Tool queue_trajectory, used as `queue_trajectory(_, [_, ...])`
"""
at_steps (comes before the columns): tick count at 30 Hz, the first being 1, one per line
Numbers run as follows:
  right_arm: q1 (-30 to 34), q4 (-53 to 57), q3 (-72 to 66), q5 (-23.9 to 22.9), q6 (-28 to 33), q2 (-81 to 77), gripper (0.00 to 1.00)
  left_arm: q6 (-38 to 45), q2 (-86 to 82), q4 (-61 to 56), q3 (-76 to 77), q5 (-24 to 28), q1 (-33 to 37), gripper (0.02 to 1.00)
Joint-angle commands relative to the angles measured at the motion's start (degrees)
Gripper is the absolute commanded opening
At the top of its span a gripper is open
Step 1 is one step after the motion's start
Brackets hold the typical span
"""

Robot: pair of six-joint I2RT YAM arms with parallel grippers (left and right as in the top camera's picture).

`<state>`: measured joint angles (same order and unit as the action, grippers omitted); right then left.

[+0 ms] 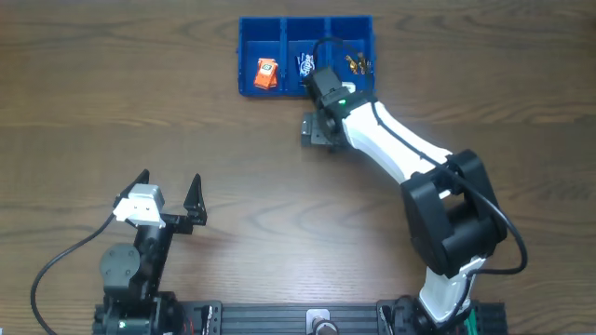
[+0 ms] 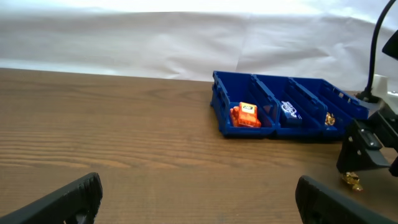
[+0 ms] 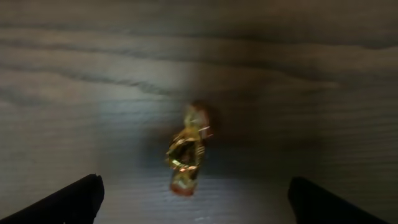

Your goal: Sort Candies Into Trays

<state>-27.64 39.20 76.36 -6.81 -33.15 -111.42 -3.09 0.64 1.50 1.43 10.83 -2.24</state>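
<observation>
Close beneath right claw (image 3: 194, 182), fingers spread wide: gold-wrapped candy (image 3: 188, 152) flat on bare wooden worktop (image 3: 311, 74), between the fingers and touching neither. Just beyond, blue tray (image 1: 242, 56) with three compartments: orange candy (image 1: 267, 73) in one end compartment, dark-blue candy (image 1: 305, 65) in the middle, gold candies (image 1: 358, 63) in the other end. Well apart, near its base, left claw (image 1: 170, 177), likewise spread, gripping nothing.

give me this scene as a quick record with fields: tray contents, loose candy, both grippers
tray: blue, three compartments
left compartment: orange candy
middle compartment: blue candy
right compartment: gold candies
loose candy: gold wrapper, on the table, outside the tray
right gripper: open, over the loose candy
left gripper: open, empty, near its base
</observation>
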Motion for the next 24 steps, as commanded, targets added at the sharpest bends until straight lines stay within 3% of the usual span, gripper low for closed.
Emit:
queue_trajectory(1, [0.7,-2.2,0.1,0.5,0.2,-3.5,0.956,0.3,-0.3,1.7,-1.2,1.2,0.3,0.998])
queue_trajectory(18, [0.3,-2.8,0.1,0.4,0.4,-5.0,0.86,0.3,-0.3,1.7,-1.2,1.2,0.3,0.998])
queue_trajectory(24, [0.3,-3.0,0.1,0.2,0.6,-5.4,0.702,0.3,-0.3,1.7,-1.2,1.2,0.3,0.998])
